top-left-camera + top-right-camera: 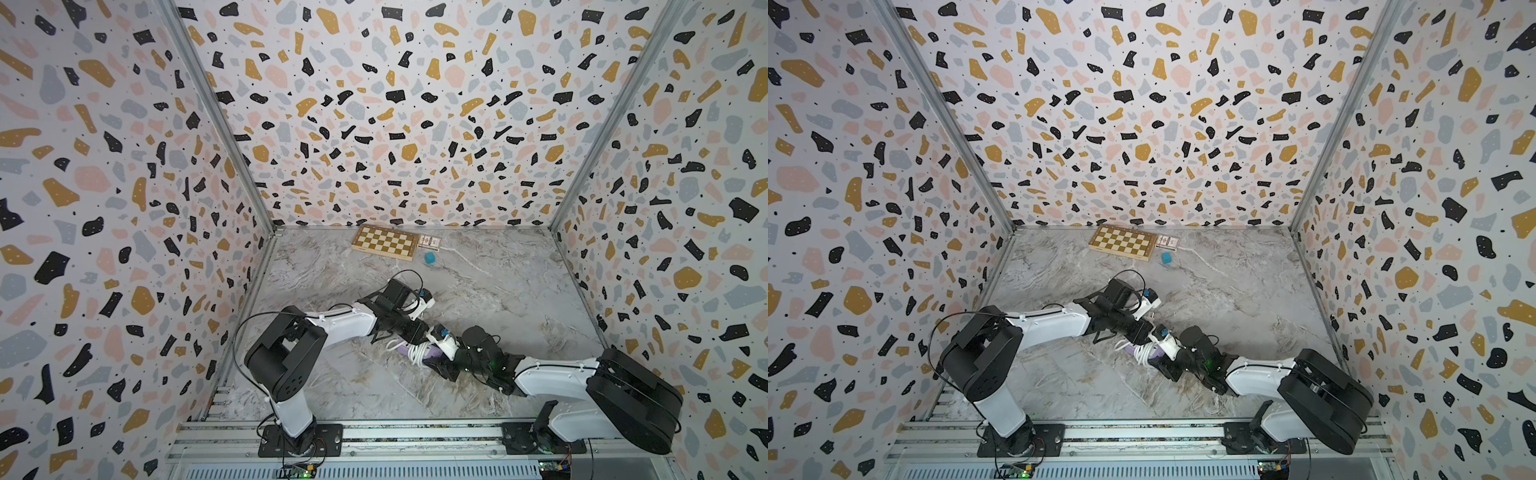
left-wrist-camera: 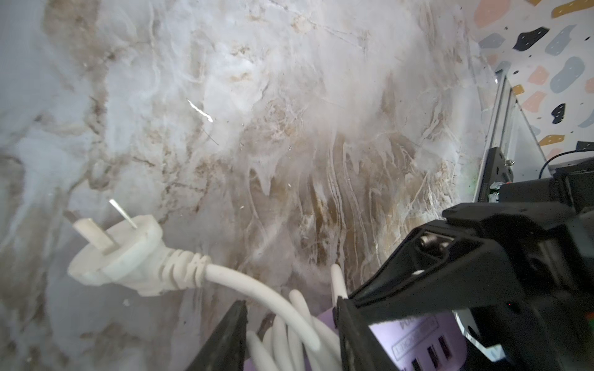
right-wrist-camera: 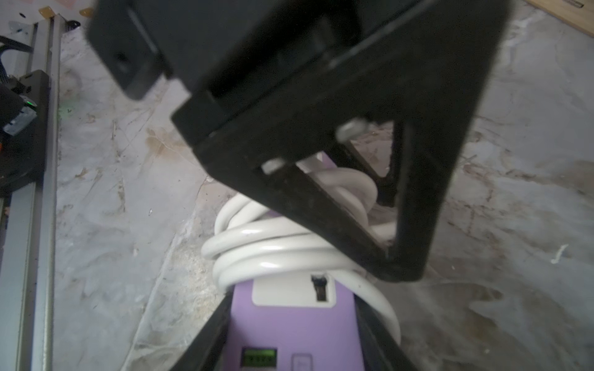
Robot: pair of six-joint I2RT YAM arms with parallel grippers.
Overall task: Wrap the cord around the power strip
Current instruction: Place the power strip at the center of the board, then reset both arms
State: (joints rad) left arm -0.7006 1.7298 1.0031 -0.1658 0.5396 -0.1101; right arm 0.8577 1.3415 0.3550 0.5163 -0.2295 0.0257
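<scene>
- Power strip [image 3: 289, 327] is at the front-middle of the table [image 1: 498, 291], lying between the right gripper [image 3: 292, 303] fingers. I read them as clamped on its lilac sides.
- Cord [image 3: 279, 250] is coiled around the strip.
- Left gripper [image 2: 291, 305] fingers are parted with cord loops between them.
- Plug [image 2: 115, 253] juts past the tips.

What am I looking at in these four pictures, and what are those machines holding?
Those are two robot arms, left and right, bolted to a rail at the table's near edge. Two pictures look down from overhead; the two close-ups come from cameras on the arms' wrists. On the marble-patterned table lie a wooden chessboard and a small teal cube. The right tool is clamped on a lilac plastic power strip with a thick white cord coiled around it. The left tool has its jaws apart, with the cord's loose end running between them to a white plug.
</scene>
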